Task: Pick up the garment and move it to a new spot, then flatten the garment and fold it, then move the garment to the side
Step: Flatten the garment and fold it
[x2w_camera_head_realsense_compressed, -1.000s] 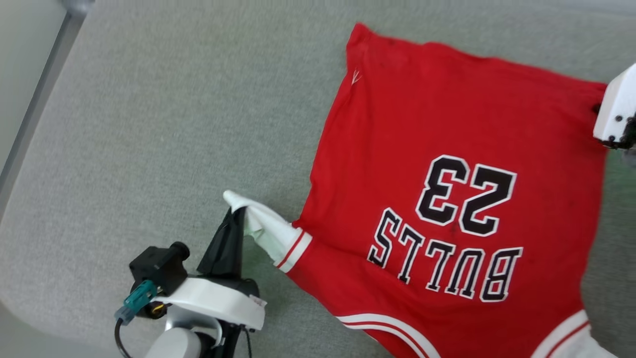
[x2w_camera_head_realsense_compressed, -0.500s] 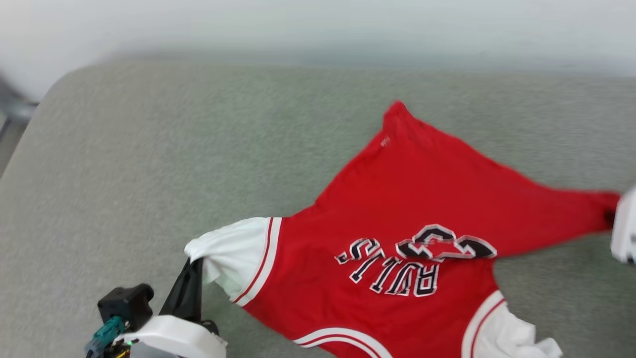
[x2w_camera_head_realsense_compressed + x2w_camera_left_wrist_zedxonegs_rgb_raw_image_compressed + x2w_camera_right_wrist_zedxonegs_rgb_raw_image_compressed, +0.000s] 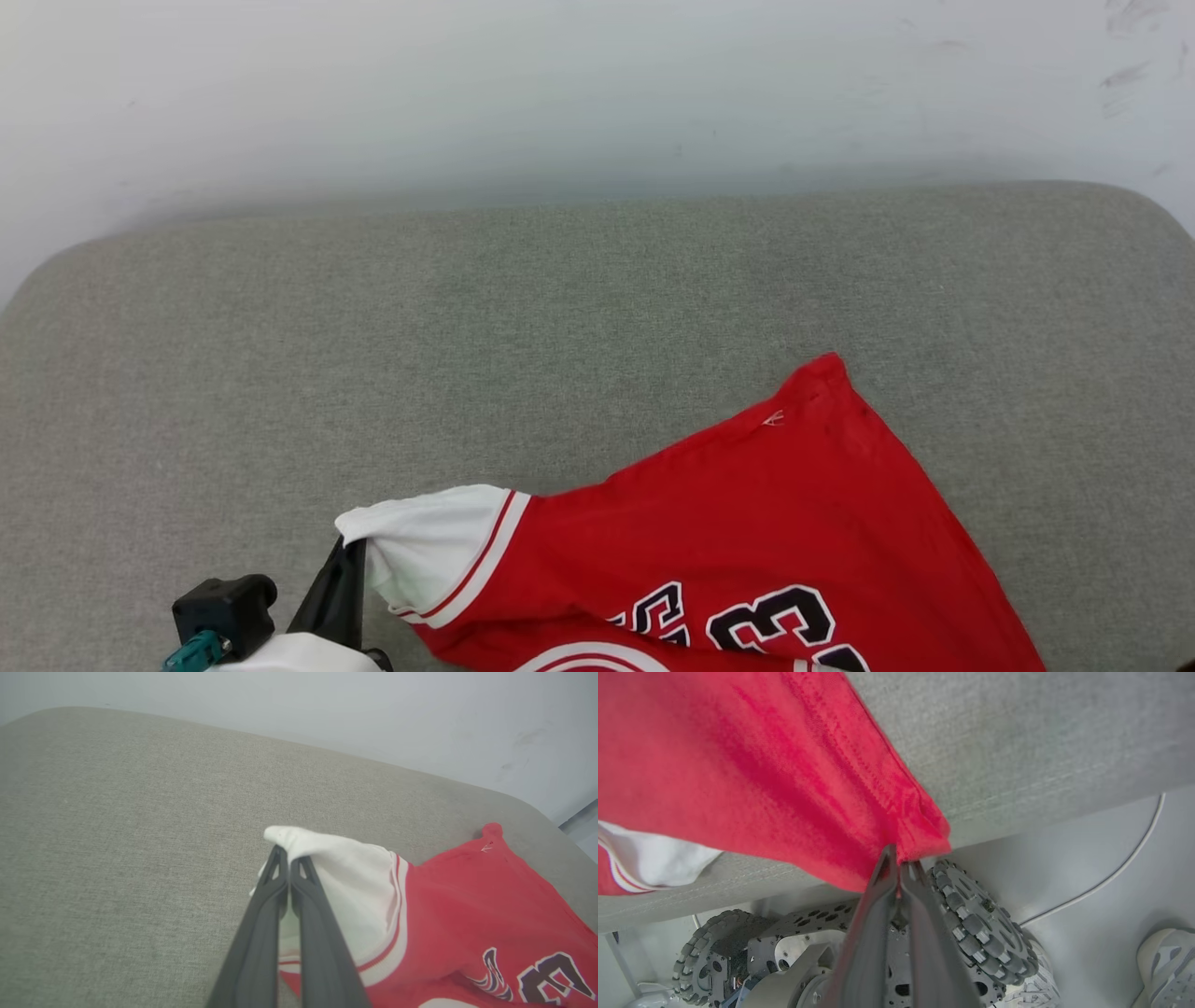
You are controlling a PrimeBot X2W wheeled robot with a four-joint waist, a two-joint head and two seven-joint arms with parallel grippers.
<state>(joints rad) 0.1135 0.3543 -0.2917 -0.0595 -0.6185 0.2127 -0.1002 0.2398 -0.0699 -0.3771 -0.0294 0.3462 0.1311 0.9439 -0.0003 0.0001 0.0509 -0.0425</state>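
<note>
Here, garment (image 3: pixel 747 523) lay partly spread on the near right of the grey surface (image 3: pixel 467 327). Left hand (image 3: pixel 288 858) was clamped on its white sleeve tip; right hand (image 3: pixel 901 858) pinched a red hem corner at the surface's edge.

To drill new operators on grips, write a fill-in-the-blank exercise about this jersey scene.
The left gripper is shut on the garment's ____ sleeve. The right gripper is shut on a ____ corner of it. Its numerals are ____ with white outlines.
Missing words: white; red; black.
</note>
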